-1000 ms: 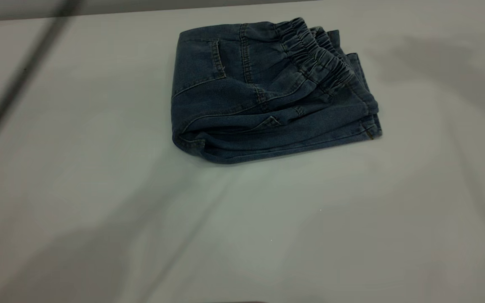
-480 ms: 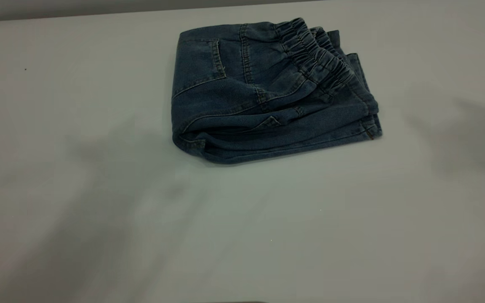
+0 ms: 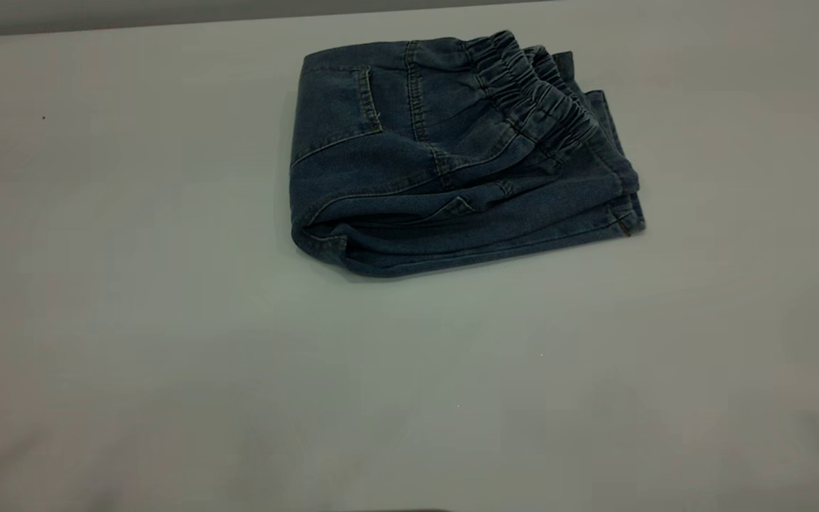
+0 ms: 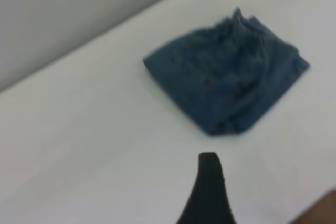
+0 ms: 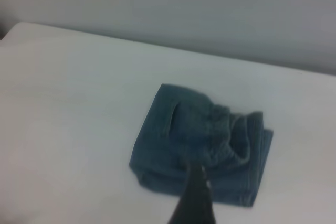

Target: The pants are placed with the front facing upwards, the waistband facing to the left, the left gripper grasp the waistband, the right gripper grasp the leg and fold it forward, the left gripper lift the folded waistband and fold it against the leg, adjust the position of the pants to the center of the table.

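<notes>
The pants (image 3: 452, 163) are seen folded into a compact bundle on the table (image 3: 168, 320), in its far half and slightly right of centre. The waistband (image 3: 534, 99) is laid on top toward the right, over the folded leg (image 3: 608, 171), whose hems are stacked at the right edge. A back pocket (image 3: 335, 99) is turned upward at the far left corner. Nothing is held by either arm. The left gripper (image 4: 209, 192) is shown only as one dark tip, well apart from the pants; the right gripper (image 5: 193, 198) too is shown only as one dark tip, but in front of the pants in its view. Open or closed cannot be told for either.
</notes>
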